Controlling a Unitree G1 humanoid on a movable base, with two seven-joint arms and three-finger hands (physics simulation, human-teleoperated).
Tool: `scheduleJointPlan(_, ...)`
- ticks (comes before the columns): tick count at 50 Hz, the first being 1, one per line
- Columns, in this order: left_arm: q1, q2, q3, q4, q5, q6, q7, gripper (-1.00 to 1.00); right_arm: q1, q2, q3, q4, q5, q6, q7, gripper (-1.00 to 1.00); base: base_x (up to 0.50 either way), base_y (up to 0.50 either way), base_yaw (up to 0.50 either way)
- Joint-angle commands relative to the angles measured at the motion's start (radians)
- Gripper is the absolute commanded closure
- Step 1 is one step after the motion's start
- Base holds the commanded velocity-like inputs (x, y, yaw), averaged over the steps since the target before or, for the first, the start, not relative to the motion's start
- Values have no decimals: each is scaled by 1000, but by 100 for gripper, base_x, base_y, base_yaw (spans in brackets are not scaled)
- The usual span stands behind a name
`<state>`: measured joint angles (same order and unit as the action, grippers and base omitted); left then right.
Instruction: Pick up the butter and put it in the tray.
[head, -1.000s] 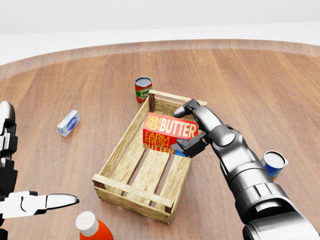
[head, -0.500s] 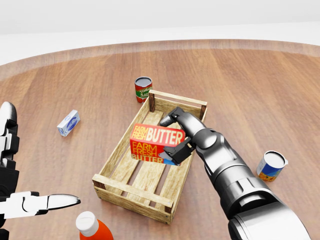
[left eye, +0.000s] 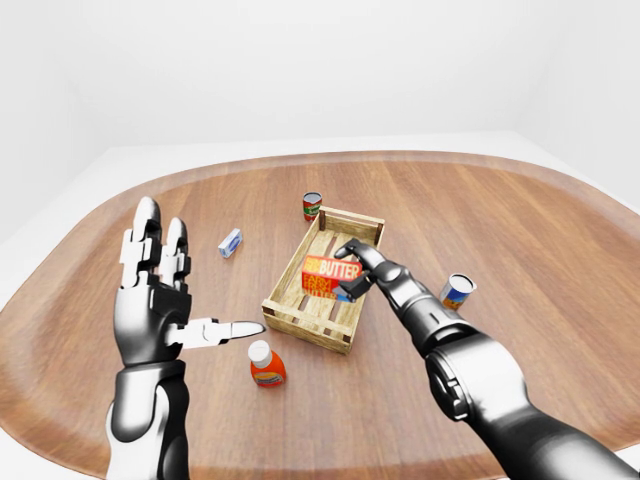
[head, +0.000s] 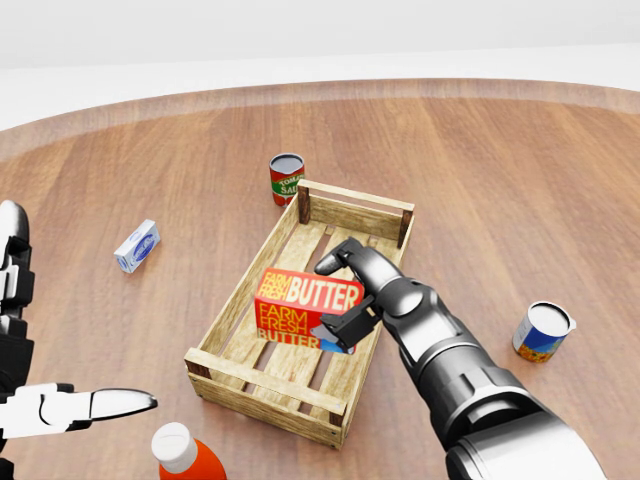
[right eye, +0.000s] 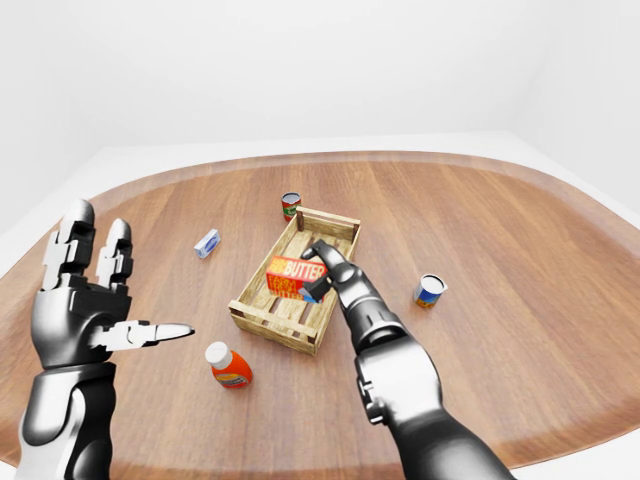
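One butter; one tray; two cans.

tray open on top, walls all round, red can just beyond far end

On the wooden table there is one slatted wooden tray and one butter box. Two cans appear: one red-labelled and one blue-labelled. There is one small blue-and-white carton and one orange bottle with a white cap. Two robot hands show, one left hand and one right hand.
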<state>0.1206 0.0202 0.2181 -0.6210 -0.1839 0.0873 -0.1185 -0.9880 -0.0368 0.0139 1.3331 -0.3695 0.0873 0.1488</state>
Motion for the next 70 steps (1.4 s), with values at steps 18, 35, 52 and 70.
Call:
scheduleJointPlan(18, 3, -2, -1, -5, -1, 0, -3, -100, 25, 11, -71, -5, 18, 0, -11, 100, 0, 0, 0)
scheduleJointPlan(35, 2, -1, 1, -8, -4, 0, -4, -100, 18, 11, -73, -6, 19, 0, -14, 100, 0, 0, 0)
scheduleJointPlan(52, -4, 2, 11, -15, -12, 0, -1, -100, 0, 30, -72, -1, 15, 0, -17, 100, 0, 0, 0)
scheduleJointPlan(70, -2, 1, 10, -15, -12, 0, -3, -100, 5, 36, -79, 2, 14, 0, -25, -91, 0, 0, 0)
